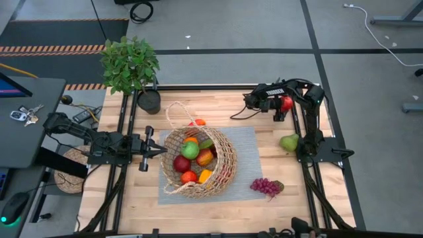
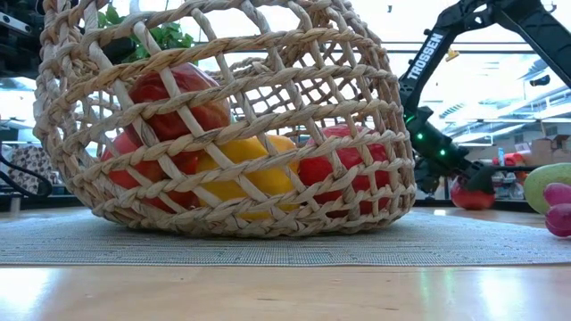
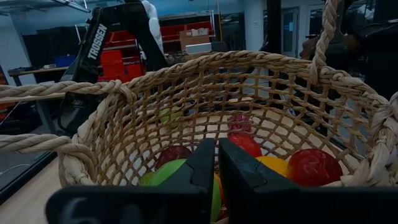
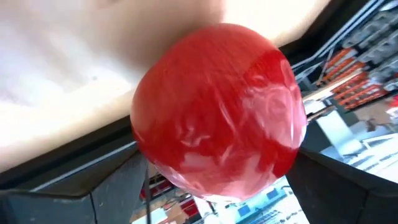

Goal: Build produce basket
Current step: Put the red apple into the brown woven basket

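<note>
Your basket (image 1: 198, 162) sits on the grey mat (image 1: 248, 142) in the middle of the tabletop (image 1: 218, 106), its thin looped handle rising toward the far edge. Inside it you have a green apple (image 1: 190, 151), a red apple (image 1: 182, 164), an orange (image 1: 191, 140) and a yellow piece (image 1: 205, 176), among other fruit. In the low view the open weave shows red and yellow fruit (image 2: 236, 174) resting on the bottom.

Your right pincer (image 1: 284, 104) is at the far right of the tabletop, spread wide around a red apple (image 4: 217, 112), one finger on each side of it. In the low view that apple (image 2: 471, 194) is right down at the tabletop.

Your left pincer (image 3: 217, 168) is at the basket's left rim, its fingers pressed together with nothing between them, pointing into the basket.

A green pear (image 1: 289, 142) lies beside the right arm's base, just off the mat. The purple grapes (image 1: 266, 187) lie nearer the front, at the mat's right corner. A potted plant (image 1: 130, 64) stands at the far left corner.
</note>
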You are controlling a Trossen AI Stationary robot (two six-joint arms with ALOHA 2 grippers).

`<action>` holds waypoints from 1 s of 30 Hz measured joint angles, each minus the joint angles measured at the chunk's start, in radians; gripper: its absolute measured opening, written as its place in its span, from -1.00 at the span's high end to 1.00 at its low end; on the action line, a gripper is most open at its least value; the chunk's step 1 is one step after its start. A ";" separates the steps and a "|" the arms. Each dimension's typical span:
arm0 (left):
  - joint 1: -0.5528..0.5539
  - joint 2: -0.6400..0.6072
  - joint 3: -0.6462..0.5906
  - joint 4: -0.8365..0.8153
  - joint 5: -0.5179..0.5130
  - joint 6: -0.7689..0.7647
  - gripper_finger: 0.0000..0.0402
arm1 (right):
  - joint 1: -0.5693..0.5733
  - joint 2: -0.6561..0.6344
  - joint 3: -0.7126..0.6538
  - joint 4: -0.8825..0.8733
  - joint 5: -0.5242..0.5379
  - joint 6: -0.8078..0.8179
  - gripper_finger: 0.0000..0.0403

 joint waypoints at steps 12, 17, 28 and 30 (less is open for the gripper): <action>0.000 0.000 0.000 0.000 0.000 0.000 0.82 | 0.030 -0.004 0.014 0.079 0.028 -0.075 -0.82; 0.000 0.000 0.000 0.000 0.000 0.000 0.86 | 0.084 -0.004 0.051 0.079 0.011 -0.073 -0.82; 0.000 0.000 0.000 0.000 0.000 0.000 0.82 | 0.201 -0.004 0.132 0.121 -0.055 -0.008 -0.82; 0.000 0.000 0.000 0.000 0.000 0.000 0.83 | 0.227 -0.004 0.137 0.127 -0.075 0.038 -0.82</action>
